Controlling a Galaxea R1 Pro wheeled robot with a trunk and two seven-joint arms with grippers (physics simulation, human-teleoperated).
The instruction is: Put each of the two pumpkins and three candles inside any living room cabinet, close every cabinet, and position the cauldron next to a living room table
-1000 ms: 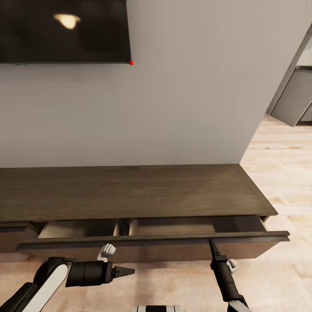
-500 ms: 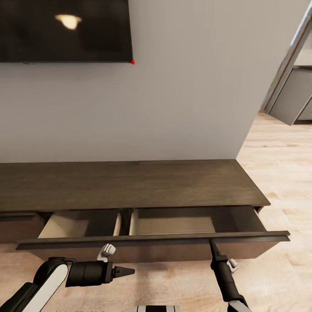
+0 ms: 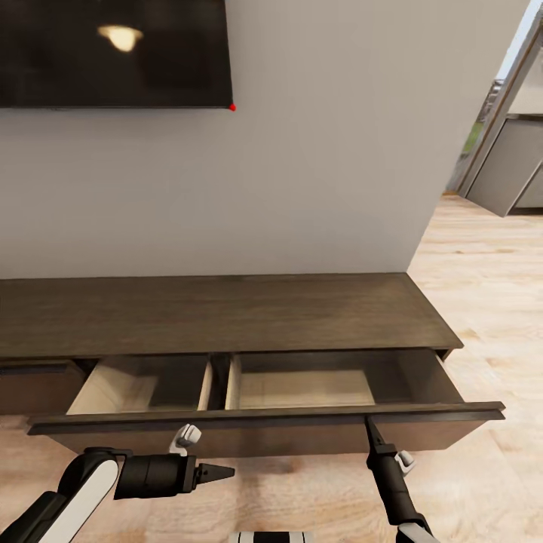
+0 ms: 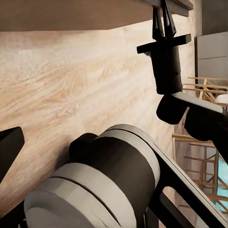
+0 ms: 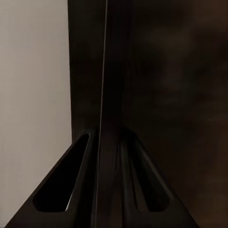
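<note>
While the right gripper [image 3: 369, 424] pinched the dark wood-grain cabinet [image 3: 226, 313] drawer front [image 3: 264, 416] — pale insides — the left gripper [image 3: 226, 473] sat open below.

Plain grey wall [image 3: 317, 151], dark wall-mounted screen [image 3: 113, 53] (a lamp's glow reflected), pale wood floor [image 3: 483, 286], grey kitchen units [image 3: 513, 162] beyond

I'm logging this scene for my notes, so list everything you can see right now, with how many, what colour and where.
cabinet: one, dark brown, low against the wall.
drawer: one, pulled open, two pale beige compartments, nothing seen inside.
TV screen: one, black, on the wall above.
wall: one, light grey, behind the cabinet.
floor: light wood, right of the cabinet.
left pincer: one, black, open, below the drawer front.
right pincer: one, black, gripping the drawer front's edge.
</note>
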